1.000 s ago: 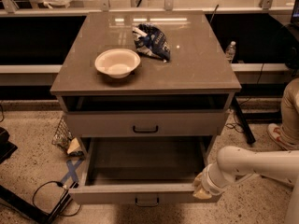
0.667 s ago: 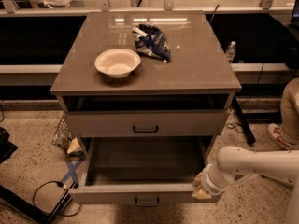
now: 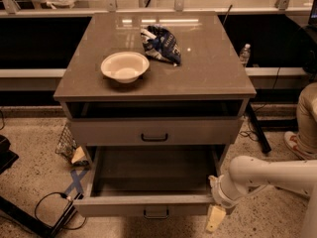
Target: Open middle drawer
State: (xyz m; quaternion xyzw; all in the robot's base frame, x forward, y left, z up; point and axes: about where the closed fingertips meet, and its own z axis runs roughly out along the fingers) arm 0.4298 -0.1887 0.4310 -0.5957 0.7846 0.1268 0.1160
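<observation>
Middle drawer (image 3: 129, 206) sits pulled well out of the cabinet (image 3: 158, 78), gripper (image 3: 215, 218) low at its right front corner, jaw state cannot tell; opening looks essentially done, only withdrawal left.

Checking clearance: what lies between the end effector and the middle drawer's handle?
Camera view: only bare grey front of the middle drawer, from its handle to the end effector at its right corner.
</observation>
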